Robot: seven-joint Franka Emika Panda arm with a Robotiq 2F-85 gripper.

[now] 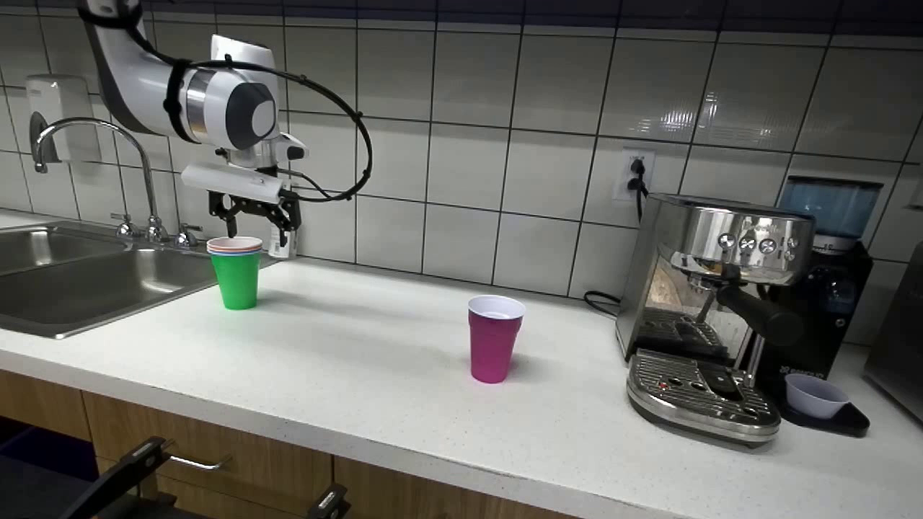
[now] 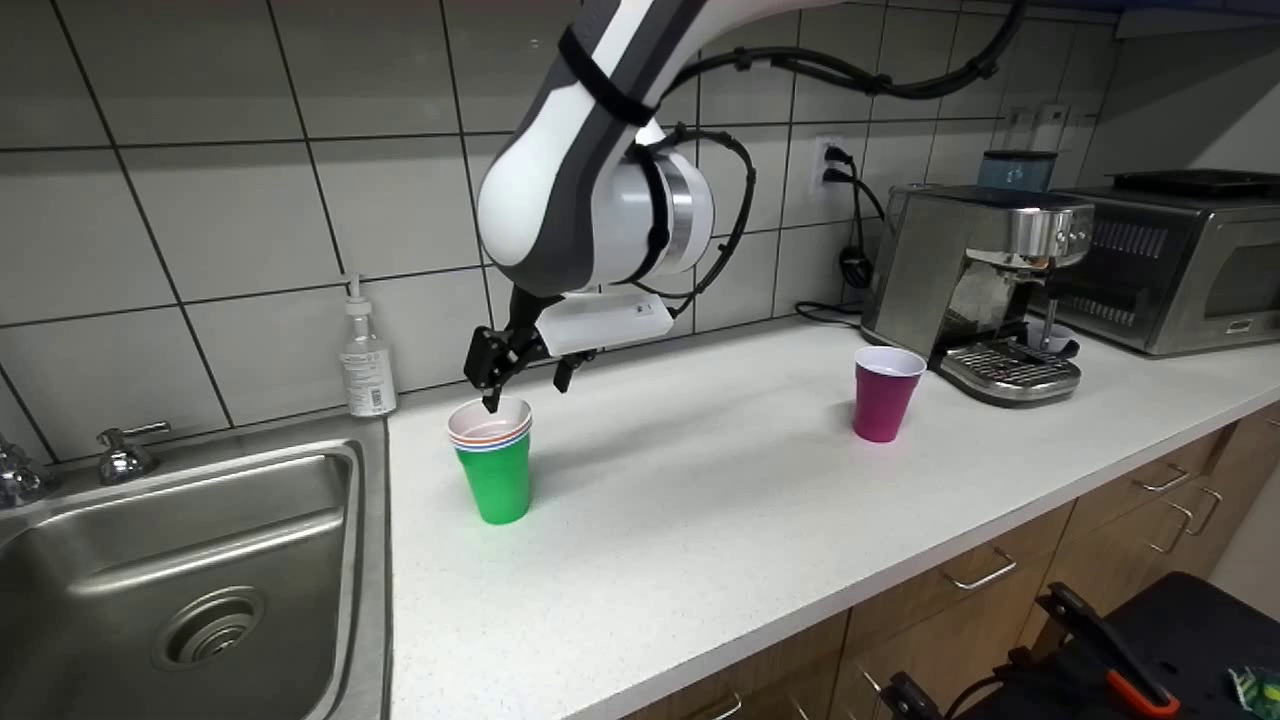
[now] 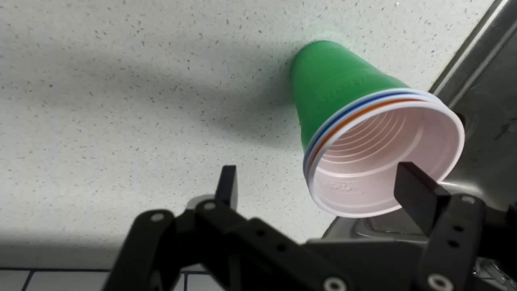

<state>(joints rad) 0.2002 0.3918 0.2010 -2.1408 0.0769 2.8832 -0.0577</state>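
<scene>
- Tiled wall [image 1: 470,166] across the back in both exterior views; pale speckled counter [image 1: 346,360] below it, wood cabinet fronts [image 1: 281,472] under its edge.
- Sink [image 2: 372,580] at lower left of an exterior view; soap bottle [image 2: 367,372] behind it, by the wall, left of centre.
- Cup stack [image 3: 339,85] upright on the counter, just beside the sink; right of centre in the wrist view. Outer cup green, blue and orange bands under the top rim, pale pink inside.
- Gripper [image 1: 257,238] at the stack's mouth, left of centre in an exterior view, jaws spread well apart. In the wrist view one finger [image 3: 416,192] overlaps the mouth; its mate stands to the left, outside the rim. Contact with the rim: cannot tell.
- Pink cup [image 1: 495,344] upright, well apart from the stack, right of centre in both exterior views.
- Coffee machine [image 1: 670,306] at right, grinder [image 1: 833,288] beside it; oven [image 2: 1190,262] at far right of an exterior view.
</scene>
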